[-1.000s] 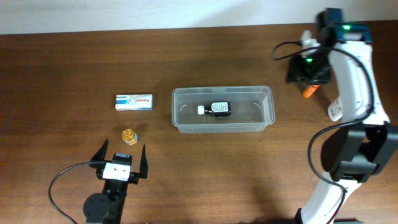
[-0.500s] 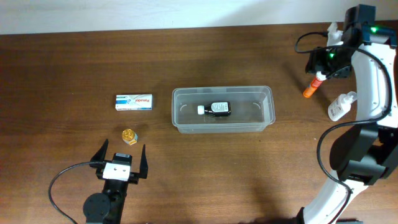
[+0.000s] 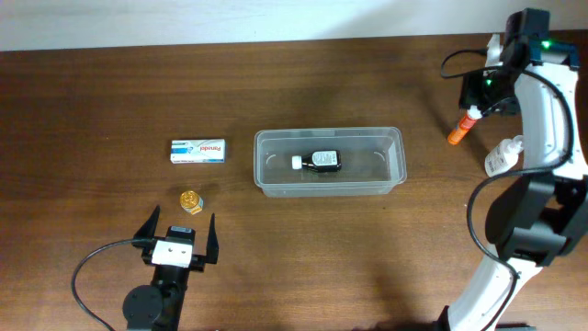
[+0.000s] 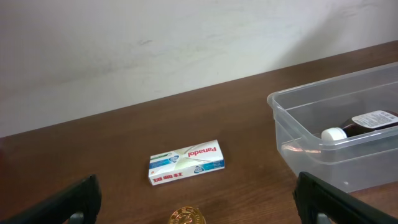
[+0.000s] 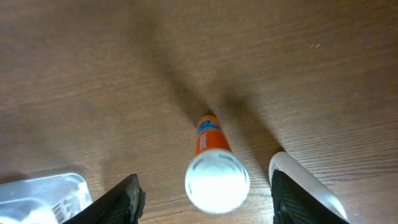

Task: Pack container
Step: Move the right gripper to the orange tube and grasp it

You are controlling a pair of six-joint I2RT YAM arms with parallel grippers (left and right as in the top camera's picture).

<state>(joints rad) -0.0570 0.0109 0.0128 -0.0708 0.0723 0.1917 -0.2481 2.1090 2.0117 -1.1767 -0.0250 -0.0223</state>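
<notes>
The clear container [image 3: 328, 134] stands mid-table with a dark bottle with a white cap [image 3: 321, 160] lying inside. My right gripper [image 3: 480, 93] is open at the far right, just above an orange tube with a white cap [image 3: 461, 127]. In the right wrist view the tube [image 5: 214, 171] lies between the spread fingers [image 5: 122, 200], untouched, cap end toward the camera. My left gripper [image 3: 177, 237] is open and empty near the front edge, in front of a small gold-capped jar [image 3: 191, 199]. The container's rim [image 4: 323, 87] and its bottle [image 4: 364, 123] also show in the left wrist view.
A white and blue Panadol box [image 3: 198, 151] lies left of the container and shows in the left wrist view [image 4: 186, 162], with the gold cap [image 4: 188, 217] nearer. A white bottle [image 3: 501, 156] lies right of the orange tube, close to my right finger [image 5: 305, 180].
My right gripper has moved right and toward the table's back, uncovering the orange tube, then stayed almost still. The left arm and the other objects have not moved.
</notes>
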